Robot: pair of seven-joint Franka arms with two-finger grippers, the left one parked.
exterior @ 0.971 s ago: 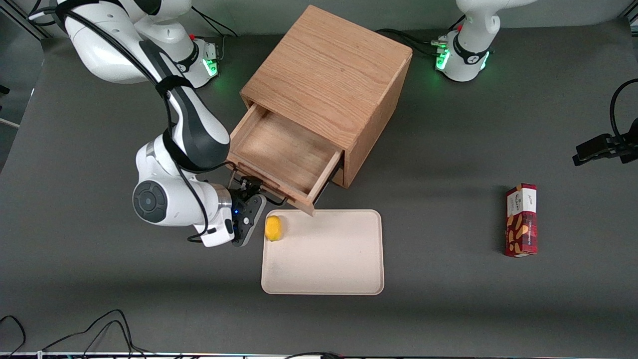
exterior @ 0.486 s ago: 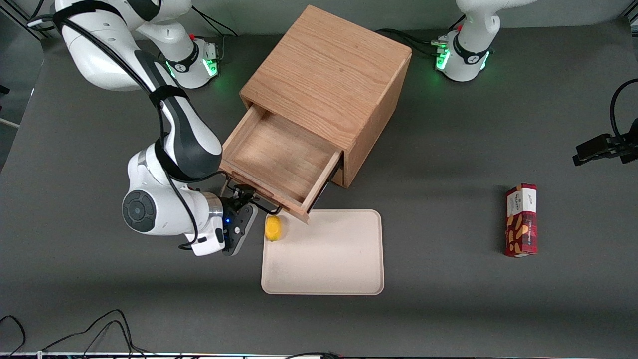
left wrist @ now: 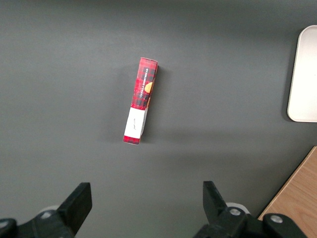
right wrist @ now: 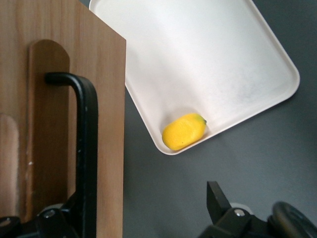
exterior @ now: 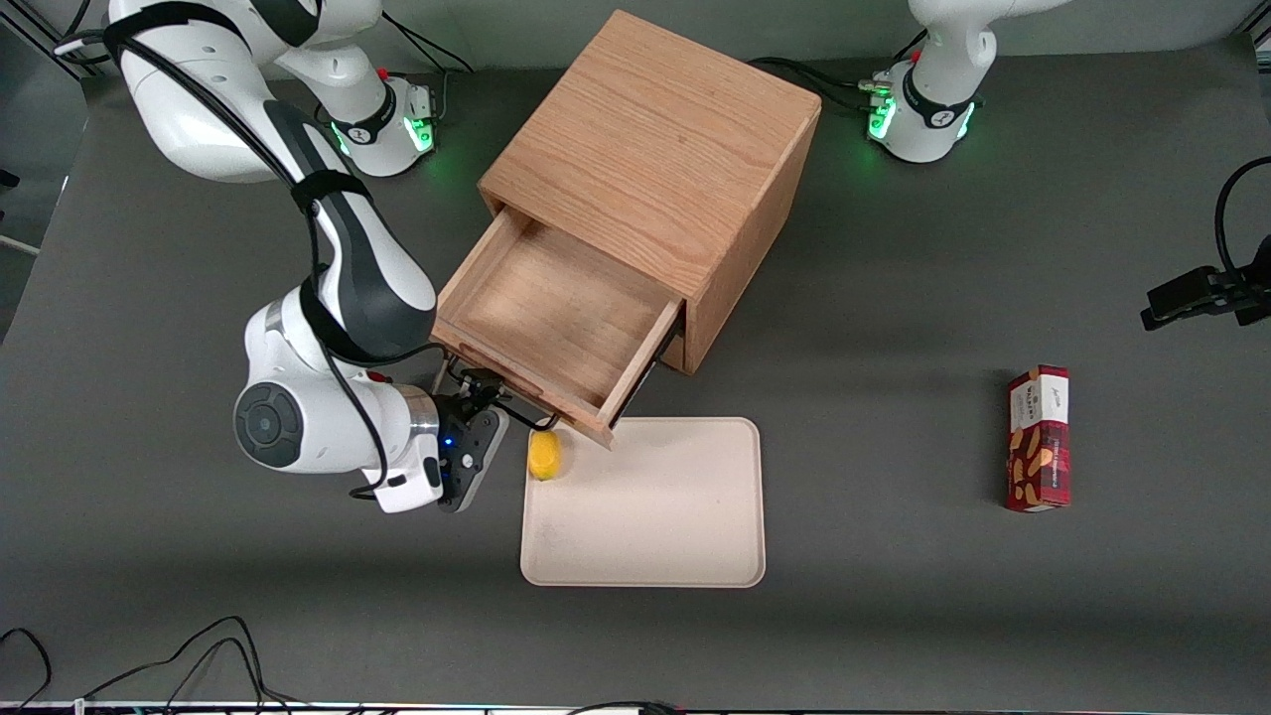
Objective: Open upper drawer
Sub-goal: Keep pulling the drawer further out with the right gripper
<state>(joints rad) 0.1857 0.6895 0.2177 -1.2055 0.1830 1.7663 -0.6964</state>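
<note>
**Upper drawer drawn out, hand at handle**

At the cabinet [exterior: 650, 189] front, the upper drawer [exterior: 551, 323] stands pulled well out, its corner overhanging the tray [exterior: 645, 536] near the lemon [exterior: 544, 455]. The hand [exterior: 484, 387] sits at the black handle [right wrist: 85, 148], fingers spread with the handle beside one finger, probably because the pull is finished.

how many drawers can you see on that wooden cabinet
1. The upper drawer is pulled out of the cabinet above the tray, with the pincer at its handle. Any drawer below it is hidden.
</note>
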